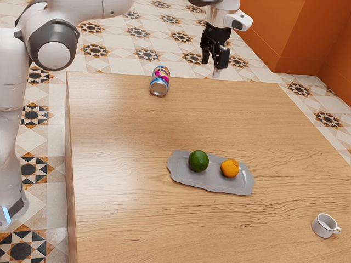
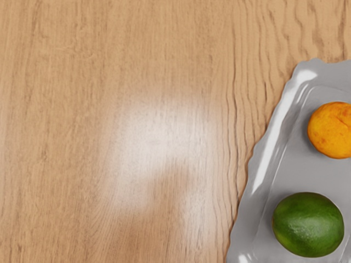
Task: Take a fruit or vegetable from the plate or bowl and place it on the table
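Note:
High over the table's far side, the black gripper point(image 1: 213, 63) stands open, its fingers apart and nothing held between them. A grey scalloped plate point(image 1: 205, 183) lies on the table point(image 1: 126, 219), well below the hand and nearer the exterior camera. On it rest a green lime point(image 1: 198, 161) and an orange fruit point(image 1: 230, 168), side by side with a gap between them. The wrist view has part of the plate point(image 2: 282, 170), with the lime point(image 2: 308, 224) and the orange fruit point(image 2: 332, 130), whose side is cut off by the picture's edge.
A colourful can point(image 1: 159, 82) is near the table's far edge, toward the exterior view's left. Near the exterior view's lower right corner sits a small white cup point(image 1: 324, 226) with a handle. Orange walls point(image 1: 296, 33) rise beyond the tiled floor.

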`<state>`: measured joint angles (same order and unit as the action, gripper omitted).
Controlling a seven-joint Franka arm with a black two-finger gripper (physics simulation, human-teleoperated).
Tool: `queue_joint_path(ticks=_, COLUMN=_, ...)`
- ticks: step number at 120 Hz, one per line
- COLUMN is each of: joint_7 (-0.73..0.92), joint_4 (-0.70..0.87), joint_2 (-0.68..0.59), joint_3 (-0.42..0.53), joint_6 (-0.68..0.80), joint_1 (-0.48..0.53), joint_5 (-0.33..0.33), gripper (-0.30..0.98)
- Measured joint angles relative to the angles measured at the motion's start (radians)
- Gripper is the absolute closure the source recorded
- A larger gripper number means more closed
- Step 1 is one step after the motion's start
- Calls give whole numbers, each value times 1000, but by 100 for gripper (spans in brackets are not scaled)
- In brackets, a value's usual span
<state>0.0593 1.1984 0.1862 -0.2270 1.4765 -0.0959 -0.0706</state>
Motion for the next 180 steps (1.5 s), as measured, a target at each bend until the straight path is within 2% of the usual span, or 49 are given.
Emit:
queue_joint_path(ticks=24, joint_7=9, joint_4=-8, joint_2=0, joint_3=3, joint_6=-2, joint_1=-3, joint_5=0, gripper=0)
queue_joint_path(ticks=34, joint_7=12, joint_4=-19, joint_2=2, joint_3=4, joint_6=-2, joint_1=-35, joint_5=1, gripper=0)
queue_joint_path(ticks=72, joint_7=29, joint_4=-21, joint_2=100, joint_3=4, joint_6=1, joint_1=-45, joint_5=10, gripper=0)
queue_joint_path(ticks=111, joint_7=47, joint_4=-31, joint_2=204, joint_3=80, joint_6=60, joint_1=-78, joint_5=14, gripper=0)
queue_joint_path(ticks=134, joint_7=52, joint_4=-35, joint_2=258, joint_3=83, joint_6=93, joint_1=-133, joint_5=16, gripper=0)
queue_joint_path(ticks=180, joint_7=60, joint_4=-42, joint_2=346, joint_3=84, joint_6=191, joint_1=-178, joint_5=17, gripper=0)
